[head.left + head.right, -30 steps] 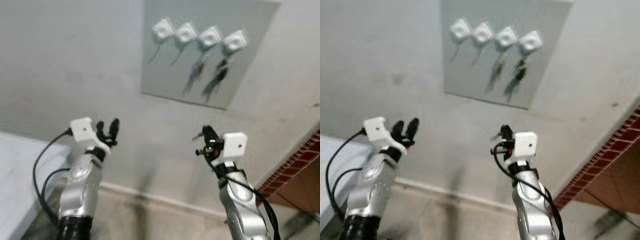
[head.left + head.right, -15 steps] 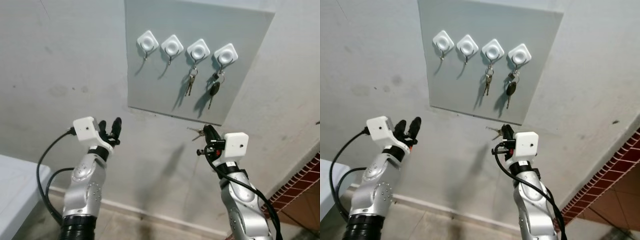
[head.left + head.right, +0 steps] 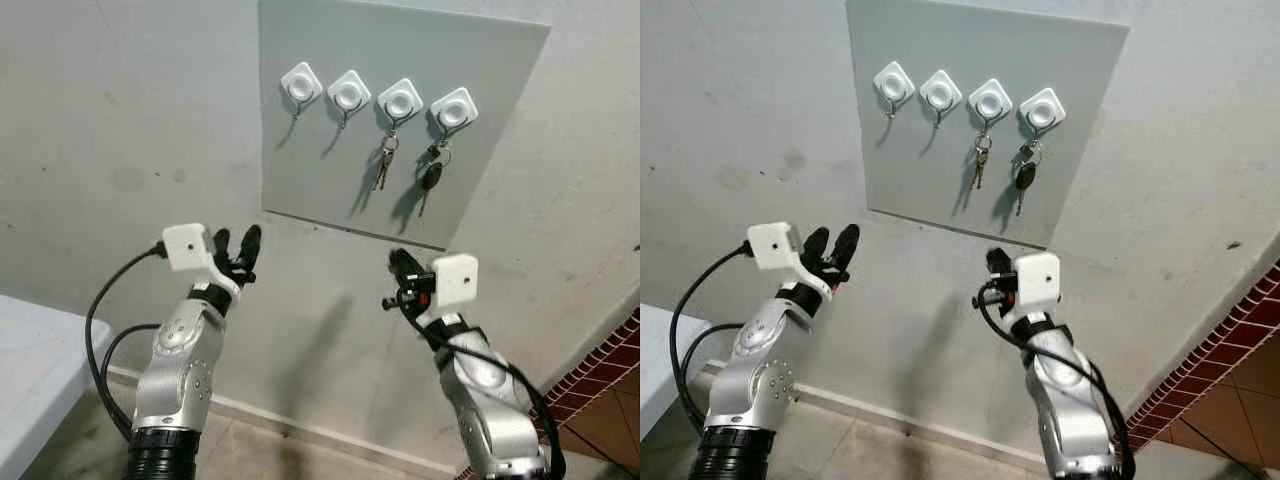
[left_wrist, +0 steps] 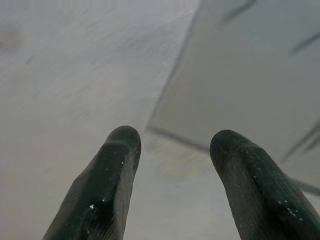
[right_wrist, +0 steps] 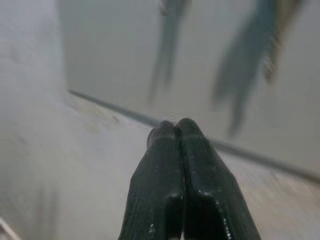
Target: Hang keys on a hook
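Note:
A grey board (image 3: 330, 170) on the wall carries a row of white hooks. The two left hooks (image 3: 301, 81) (image 3: 349, 91) are bare. From the third hook (image 3: 401, 101) hang silver keys (image 3: 381, 168), and a black car key (image 3: 430, 176) hangs from the fourth (image 3: 453, 109). My right gripper (image 3: 398, 262) is raised below the board's right part with its fingers (image 5: 175, 150) pressed shut. The keys it held are hidden behind them. My left gripper (image 3: 237, 242) is open and empty below the board's left corner, with its fingertips (image 4: 122, 145) apart.
The wall (image 3: 130, 150) around the board is plain grey plaster. A white tabletop (image 3: 30, 350) sits at the lower left. A red brick edge (image 3: 610, 350) runs along the lower right. A skirting strip (image 3: 300, 428) meets the floor below.
My left gripper has risen and moved right, nearer the board. My right gripper has turned and shifted slightly left. The silver keys that stuck out of its tips no longer show.

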### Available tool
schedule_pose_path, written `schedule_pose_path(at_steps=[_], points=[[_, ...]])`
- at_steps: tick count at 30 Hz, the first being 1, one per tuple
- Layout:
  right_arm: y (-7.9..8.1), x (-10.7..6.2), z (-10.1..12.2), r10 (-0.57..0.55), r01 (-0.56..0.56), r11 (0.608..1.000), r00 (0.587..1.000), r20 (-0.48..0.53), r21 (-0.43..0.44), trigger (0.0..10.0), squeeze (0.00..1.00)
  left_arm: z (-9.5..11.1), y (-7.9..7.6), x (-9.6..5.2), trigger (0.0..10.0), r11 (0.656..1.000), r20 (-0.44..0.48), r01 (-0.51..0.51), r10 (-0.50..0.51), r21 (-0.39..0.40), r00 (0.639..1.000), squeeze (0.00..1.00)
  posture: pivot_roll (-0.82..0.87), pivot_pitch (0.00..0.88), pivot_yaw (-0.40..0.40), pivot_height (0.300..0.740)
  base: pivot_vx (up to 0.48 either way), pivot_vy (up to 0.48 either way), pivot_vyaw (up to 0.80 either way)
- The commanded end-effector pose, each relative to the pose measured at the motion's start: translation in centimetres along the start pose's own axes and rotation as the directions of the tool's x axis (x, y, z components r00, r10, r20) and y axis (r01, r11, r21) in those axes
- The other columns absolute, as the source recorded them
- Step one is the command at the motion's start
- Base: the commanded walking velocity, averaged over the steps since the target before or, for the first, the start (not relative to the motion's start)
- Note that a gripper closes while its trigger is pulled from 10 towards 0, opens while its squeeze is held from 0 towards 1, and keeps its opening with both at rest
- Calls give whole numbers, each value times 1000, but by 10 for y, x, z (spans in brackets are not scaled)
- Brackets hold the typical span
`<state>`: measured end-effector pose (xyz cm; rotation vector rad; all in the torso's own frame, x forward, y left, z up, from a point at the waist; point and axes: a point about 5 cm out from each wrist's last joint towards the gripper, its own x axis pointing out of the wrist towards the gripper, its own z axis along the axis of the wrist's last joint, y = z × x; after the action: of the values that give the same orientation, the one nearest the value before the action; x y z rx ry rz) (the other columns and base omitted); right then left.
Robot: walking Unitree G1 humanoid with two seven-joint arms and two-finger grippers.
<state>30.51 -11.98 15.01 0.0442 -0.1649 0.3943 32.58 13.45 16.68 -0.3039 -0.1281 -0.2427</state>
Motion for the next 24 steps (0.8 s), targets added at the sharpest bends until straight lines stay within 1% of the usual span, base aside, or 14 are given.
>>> schedule_pose_path(at_steps=[1,2,4,5,6,8,19,24], points=[[3,5,11,49,-49,999,998,30,1,10000,0,9,-9,4,10000,999,17,46,-47,27,999,0,76,0,-42,740,0,0,0],[4,11,18,87,-87,996,995,58,-11,10000,0,14,-12,5,10000,997,26,69,-70,30,997,0,76,0,-42,740,0,0,0],[5,17,23,113,-113,994,991,68,-9,10000,0,17,-16,5,10000,995,30,91,-92,43,995,0,80,0,-45,740,0,0,0],[7,23,29,155,-155,988,984,88,-4,10000,0,20,-21,5,10000,992,35,117,-119,50,992,0,84,0,-45,740,0,0,0],[7,23,29,155,-155,988,984,88,-4,10000,0,20,-21,5,10000,992,35,117,-119,50,992,0,84,0,-45,740,0,0,0],[11,31,37,202,-202,979,974,108,-8,10000,0,23,-26,4,10000,987,33,147,-149,62,988,0,84,0,-45,740,0,0,0],[24,52,58,286,-290,957,941,181,-6,10000,0,28,-41,6,10000,976,31,210,-212,56,977,0,92,1,-53,740,0,0,0],[27,59,66,291,-297,955,933,211,-6,10000,0,30,-45,8,10000,973,34,226,-228,56,973,0,92,2,-54,740,0,0,0]])
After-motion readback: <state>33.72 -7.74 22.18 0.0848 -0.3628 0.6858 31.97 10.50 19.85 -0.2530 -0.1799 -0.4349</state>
